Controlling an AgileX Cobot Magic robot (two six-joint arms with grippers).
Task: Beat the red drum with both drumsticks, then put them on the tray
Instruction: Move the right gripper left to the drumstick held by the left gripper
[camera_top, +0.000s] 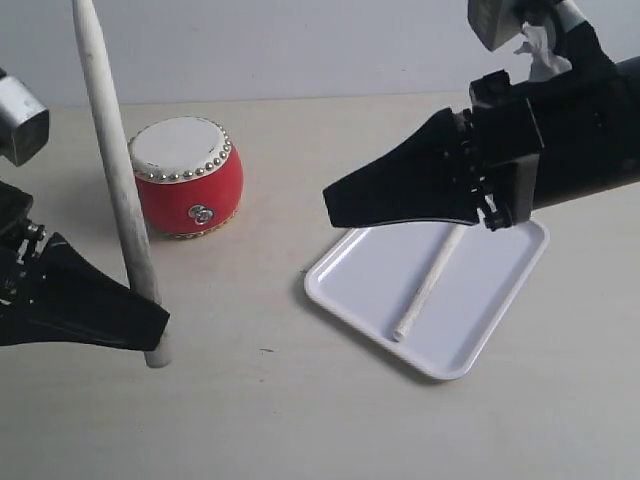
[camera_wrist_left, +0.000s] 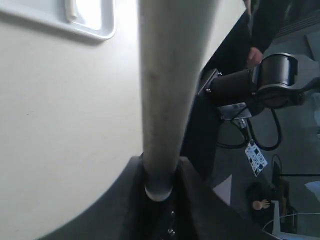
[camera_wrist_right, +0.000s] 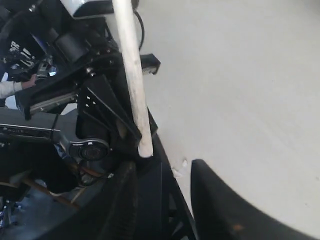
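The red drum (camera_top: 186, 178) stands upright on the table at the back left. My left gripper (camera_top: 150, 322) (camera_wrist_left: 159, 176) is shut on the low end of one drumstick (camera_top: 118, 180) (camera_wrist_left: 160, 100), which stands nearly upright in front of the drum's left side, its butt just past the fingers. The other drumstick (camera_top: 430, 280) lies loose along the white tray (camera_top: 350, 280), whose corner also shows in the left wrist view (camera_wrist_left: 107, 31). My right gripper (camera_top: 335, 205) (camera_wrist_right: 167, 172) hovers over the tray's back left part, open, with nothing between its fingers. The held drumstick (camera_wrist_right: 132, 75) shows in the right wrist view too.
The pale table (camera_top: 300, 420) runs to a light wall at the back. In both wrist views, arm mounts and cables (camera_wrist_left: 265, 85) stand beyond the table edge.
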